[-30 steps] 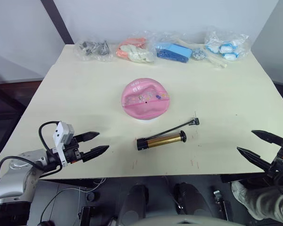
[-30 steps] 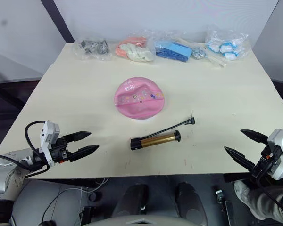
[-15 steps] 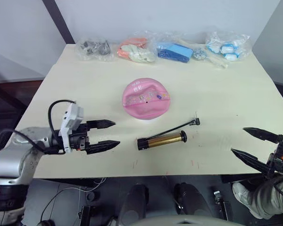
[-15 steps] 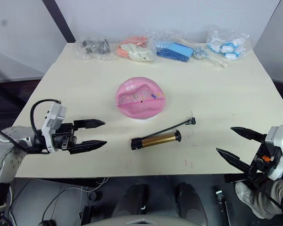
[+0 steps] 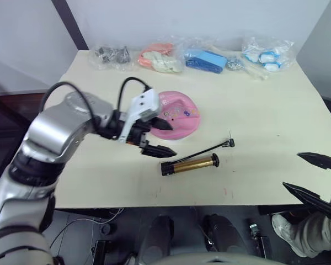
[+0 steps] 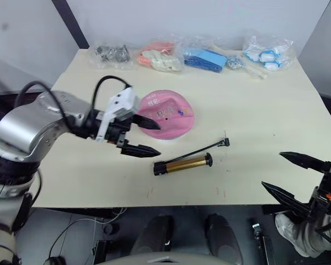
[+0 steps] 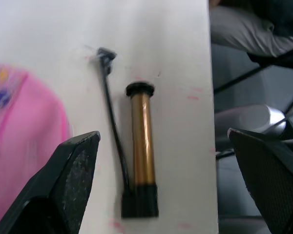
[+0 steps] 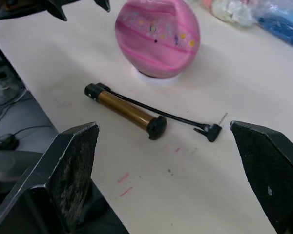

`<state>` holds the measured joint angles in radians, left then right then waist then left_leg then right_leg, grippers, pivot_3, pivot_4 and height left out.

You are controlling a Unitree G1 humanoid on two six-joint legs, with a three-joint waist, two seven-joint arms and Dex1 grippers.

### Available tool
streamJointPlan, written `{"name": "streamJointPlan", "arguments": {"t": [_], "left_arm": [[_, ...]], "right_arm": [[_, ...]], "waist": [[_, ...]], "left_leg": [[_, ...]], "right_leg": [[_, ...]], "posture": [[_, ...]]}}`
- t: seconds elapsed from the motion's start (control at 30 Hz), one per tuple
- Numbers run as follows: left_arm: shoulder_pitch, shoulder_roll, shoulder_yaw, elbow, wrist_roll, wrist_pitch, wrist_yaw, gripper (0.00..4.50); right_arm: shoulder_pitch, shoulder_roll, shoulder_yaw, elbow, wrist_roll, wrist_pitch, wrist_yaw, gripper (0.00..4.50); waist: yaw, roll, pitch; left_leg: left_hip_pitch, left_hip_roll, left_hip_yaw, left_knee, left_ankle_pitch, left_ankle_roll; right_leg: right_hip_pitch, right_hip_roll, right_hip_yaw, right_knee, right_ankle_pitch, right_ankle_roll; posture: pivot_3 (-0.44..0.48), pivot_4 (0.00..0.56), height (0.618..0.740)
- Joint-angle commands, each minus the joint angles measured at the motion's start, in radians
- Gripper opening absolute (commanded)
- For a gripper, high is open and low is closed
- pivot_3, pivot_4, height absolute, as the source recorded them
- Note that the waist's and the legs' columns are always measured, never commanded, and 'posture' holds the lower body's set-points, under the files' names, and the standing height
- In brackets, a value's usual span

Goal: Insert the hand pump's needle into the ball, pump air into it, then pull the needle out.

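Note:
The pink ball (image 5: 176,115), dented on top, rests on a white ring mid-table. Just in front of it lies the gold-brown hand pump (image 5: 189,164), its thin black hose running right to the needle (image 5: 229,141). My left gripper (image 5: 171,139) is open, hovering between the ball's near-left side and the pump's left end; one finger overlaps the ball's edge. In the left wrist view the pump (image 7: 142,146) lies between the spread fingers. My right gripper (image 5: 291,170) hangs open at the front right edge, well right of the needle (image 8: 222,118).
Several clear bags line the far edge: grey parts (image 5: 111,55), pink-orange items (image 5: 157,58), blue items (image 5: 205,59), white-and-blue items (image 5: 265,55). The table's front edge (image 5: 209,205) runs just below the pump.
My left arm has swung from the table's front-left inward and rightward, to beside the ball and over the pump's left end. The right gripper has drawn back slightly toward the front right edge.

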<state>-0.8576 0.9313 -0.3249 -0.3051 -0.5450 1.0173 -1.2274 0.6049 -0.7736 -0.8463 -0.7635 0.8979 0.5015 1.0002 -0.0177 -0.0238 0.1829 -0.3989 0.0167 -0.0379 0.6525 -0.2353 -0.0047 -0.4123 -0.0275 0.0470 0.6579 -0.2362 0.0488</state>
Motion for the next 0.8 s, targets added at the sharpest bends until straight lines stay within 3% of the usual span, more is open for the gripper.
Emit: {"name": "streamJointPlan", "arguments": {"t": [0.03,0.13,0.4,0.47,0.5,0.57,0.8], "left_arm": [[-0.088,-0.069,-0.117,0.04,0.1,-0.008,0.027,4.46],[-0.158,-0.139,-0.238,0.093,0.206,-0.039,0.044,4.46],[-0.226,-0.405,-0.347,0.313,0.355,-0.073,0.167,4.46],[-0.219,-0.442,-0.365,0.355,0.392,-0.107,0.184,4.46],[-0.216,-0.458,-0.371,0.376,0.413,-0.136,0.197,3.95],[-0.207,-0.484,-0.387,0.394,0.428,-0.159,0.197,3.73],[-0.198,-0.594,-0.418,0.542,0.511,-0.243,0.25,3.73]], "right_arm": [[0.041,0.014,-0.073,-0.034,0.018,-0.008,0.008,4.5],[0.063,0.018,-0.091,-0.043,0.018,-0.01,0.002,4.5],[0.07,0.015,-0.095,-0.06,0.024,-0.009,-0.019,4.5],[0.069,0.014,-0.096,-0.064,0.025,-0.01,-0.023,4.5],[0.068,0.013,-0.094,-0.066,0.028,-0.008,-0.026,4.5],[0.066,0.014,-0.088,-0.068,0.025,-0.009,-0.031,4.5],[0.06,0.018,-0.067,-0.067,0.01,-0.015,-0.042,4.5]], "waist": [[0.0,0.0,0.0],[0.003,-0.001,0.001],[0.004,-0.001,0.001],[0.005,-0.001,0.001],[0.004,-0.001,0.001],[0.002,-0.001,0.001],[0.007,-0.001,0.001]], "left_leg": [[0.0,0.0,0.001,0.0,0.0,0.0],[0.0,0.001,0.0,0.0,0.0,0.0],[-0.001,0.0,0.0,0.001,0.0,0.0],[-0.001,0.0,0.0,0.001,0.0,0.0],[-0.001,0.0,0.0,0.001,0.0,0.0],[-0.001,0.0,0.0,0.001,0.0,0.0],[-0.001,0.0,0.0,0.001,0.0,0.0]], "right_leg": [[0.0,0.0,0.001,0.0,0.0,0.0],[0.0,0.001,0.0,0.001,0.0,0.0],[0.0,0.001,0.001,0.0,0.0,0.0],[0.0,0.001,0.001,0.0,0.0,0.0],[0.0,0.001,0.001,0.001,0.0,0.0],[-0.001,0.001,0.001,0.001,0.0,0.0],[-0.001,0.001,0.002,0.001,0.0,0.0]], "posture": [[0.0,0.15,0.74],[0.0,0.15,0.74],[0.0,0.15,0.74],[0.0,0.15,0.74],[0.0,0.15,0.74],[0.0,0.15,0.74],[0.0,0.15,0.74]]}}
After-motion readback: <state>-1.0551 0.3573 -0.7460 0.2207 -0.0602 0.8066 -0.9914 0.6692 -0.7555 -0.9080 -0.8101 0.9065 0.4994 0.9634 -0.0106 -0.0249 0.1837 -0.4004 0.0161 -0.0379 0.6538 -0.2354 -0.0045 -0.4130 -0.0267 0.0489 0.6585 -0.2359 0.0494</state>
